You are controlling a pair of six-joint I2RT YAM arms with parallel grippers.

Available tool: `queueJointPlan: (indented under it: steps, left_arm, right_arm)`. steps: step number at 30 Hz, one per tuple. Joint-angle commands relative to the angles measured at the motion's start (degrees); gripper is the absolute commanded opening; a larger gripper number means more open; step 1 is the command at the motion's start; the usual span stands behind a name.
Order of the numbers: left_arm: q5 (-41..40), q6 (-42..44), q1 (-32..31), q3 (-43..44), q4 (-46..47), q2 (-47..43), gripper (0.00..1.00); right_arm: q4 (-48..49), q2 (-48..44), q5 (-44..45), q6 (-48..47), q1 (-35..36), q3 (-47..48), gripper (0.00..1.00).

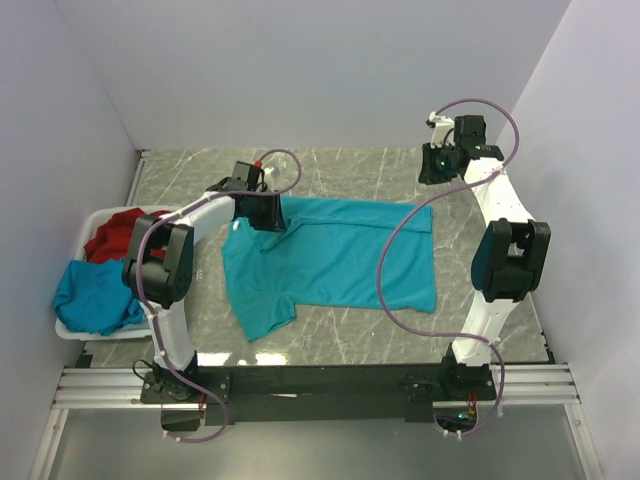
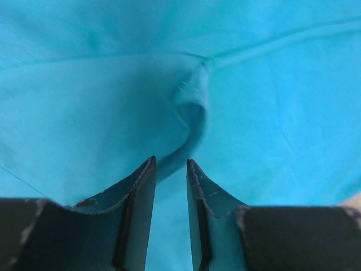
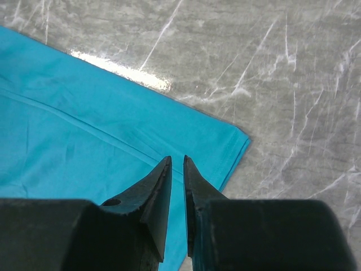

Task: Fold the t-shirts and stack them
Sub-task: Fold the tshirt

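Teal cotton, one t-shirt [image 1: 340, 255]: spread open and mostly flat across the middle of the grey marbled worktop [image 1: 350, 170]. Its hem faces the right edge, and one short sleeve [image 1: 262, 315] points toward the near edge.

Left gripper [image 2: 170, 162]: low over the shirt's far-left part, toward the far-left of the worktop. Its jaws are part open, short of a raised ridge of the teal cloth, with nothing between them. No pinch is taken yet.

Right gripper [image 3: 176, 160]: hovering over the shirt's far hem corner, toward the far-right corner of the worktop. Its jaws are nearly together with a thin slit showing, and nothing is between them. The cloth below lies flat and undisturbed.

White plastic basket [image 1: 97, 213]: at the left edge. It holds a red shirt [image 1: 115, 235] at its far end and a crumpled blue shirt [image 1: 95, 295] spilling over its near end. Both are unfolded.

Step in hand, as judged: taking hold of the far edge of the teal shirt for the first fold. Neither end is held yet. No folded stack is in view, so the task looks to be at an early stage.

Next move calls for: the left jaws to close on the cloth, and the right jaws to widen, come down on the hem corner and close on it. Both arms then carry the far edge toward the near edge together, level, so the fold lands straight. An uneven lift would likely skew the crease.
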Motion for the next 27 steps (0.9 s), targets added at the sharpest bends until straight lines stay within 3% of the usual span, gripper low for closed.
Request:
queueJointPlan:
  steps: [1, 9, 16, 19, 21, 27]
  left_arm:
    - [2.7, 0.9, -0.9, -2.5, 0.9, -3.8, 0.35]
    - [8.9, 0.4, -1.6, -4.0, 0.8, -1.3, 0.36]
    - [-0.7, -1.6, -1.7, -8.3, 8.2, -12.4, 0.32]
    - [-3.8, -3.1, -1.1, -7.4, 8.9, -12.2, 0.18]
    - [-4.5, -3.8, -0.8, -3.7, 6.3, -8.4, 0.0]
    - [-9.1, -2.7, -1.0, 3.4, 2.4, -0.2, 0.0]
  right_arm:
    - [0.7, -2.9, -1.2, 0.4, -0.5, -0.4, 0.22]
    - [1.0, -3.1, -2.3, 0.1, -1.5, -1.1, 0.22]
    - [1.3, -3.3, -3.5, -0.3, -2.2, -2.0, 0.22]
    - [1.2, -2.8, -3.9, -0.2, -2.1, -2.0, 0.22]
    - [1.2, -2.7, -4.2, -0.3, -2.1, -2.0, 0.22]
    - [1.3, -2.9, -4.9, -0.3, -2.7, -2.7, 0.22]
